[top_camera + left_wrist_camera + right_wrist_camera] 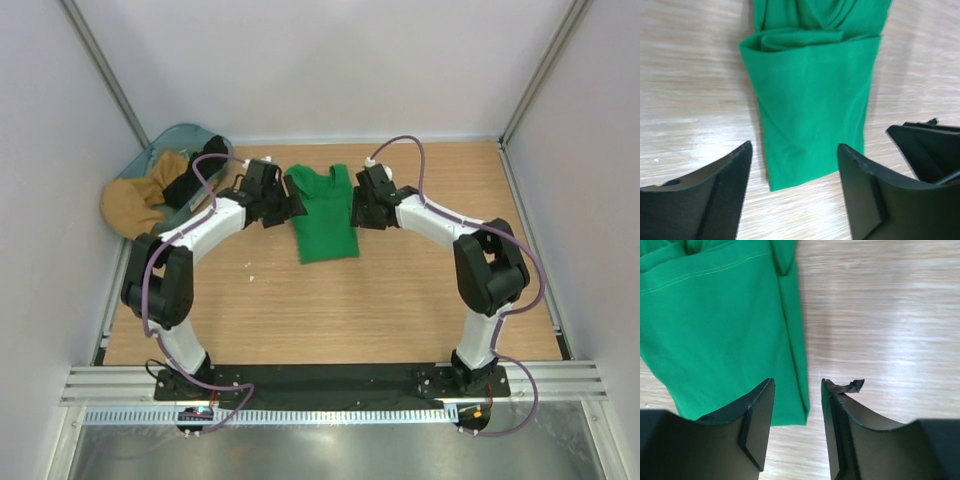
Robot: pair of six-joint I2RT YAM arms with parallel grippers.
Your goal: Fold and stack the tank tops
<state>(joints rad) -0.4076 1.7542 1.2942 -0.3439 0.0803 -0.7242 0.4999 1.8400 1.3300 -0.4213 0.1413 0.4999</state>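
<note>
From above: the green tank top (pixel 325 215) lies folded into a narrow strip near the far edge of the table (pixel 400 300), midway between its left and right edges. The left hand (pixel 285 210) and right hand (pixel 360 208) flank it, one at each long side. A basket (pixel 165 150) in the far left corner holds a tan cloth (pixel 135 205) and what looks like the black tank top (pixel 188 185). Lifting the black one may drag the tan cloth out with it.

Left wrist: the left hand (pixel 795 150) stands spread and holds nothing, with a lower corner of the green tank top (pixel 815 90) on the table below the gap. The strap end beyond is bunched in loose rolls. With nothing pinning them, those layers could spring open and spoil the fold.

Right wrist: the right hand (pixel 797 382) is also spread and empty, with the long folded edge of the green tank top (pixel 715 330) running into the gap over bare table (pixel 880 315). One finger sits above the cloth, so a sideways pull-away risks snagging that edge. Closing here might catch only the upper layer and peel the fold apart.
</note>
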